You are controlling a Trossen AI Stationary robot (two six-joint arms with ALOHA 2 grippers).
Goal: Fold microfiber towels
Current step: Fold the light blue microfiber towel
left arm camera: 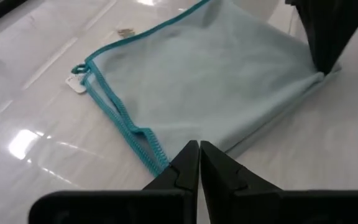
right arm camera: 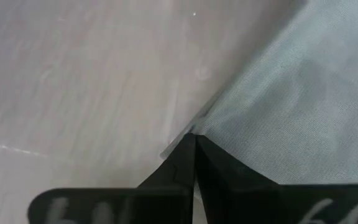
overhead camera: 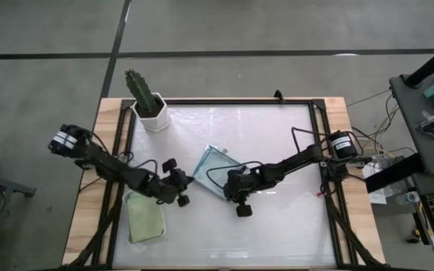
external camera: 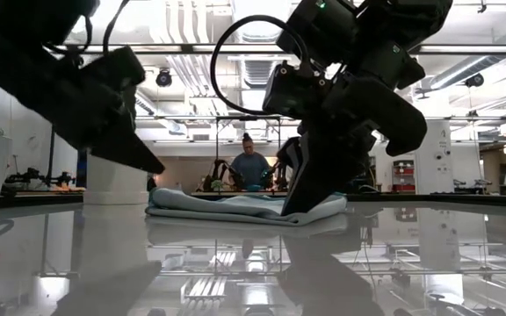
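My right hand (overhead camera: 227,183) is clenched shut with its tips pressed down on the corner of the pale blue towel (overhead camera: 215,168), which lies folded near the middle of the counter (overhead camera: 277,218), teal stitching along one edge. My left hand (overhead camera: 181,181) is closed on nothing, hovering just left of that towel and pointing at its near edge. The sage green towel (overhead camera: 145,218) sits folded at the near left of the counter, and there's a potted cactus (overhead camera: 146,98) in the far left corner.
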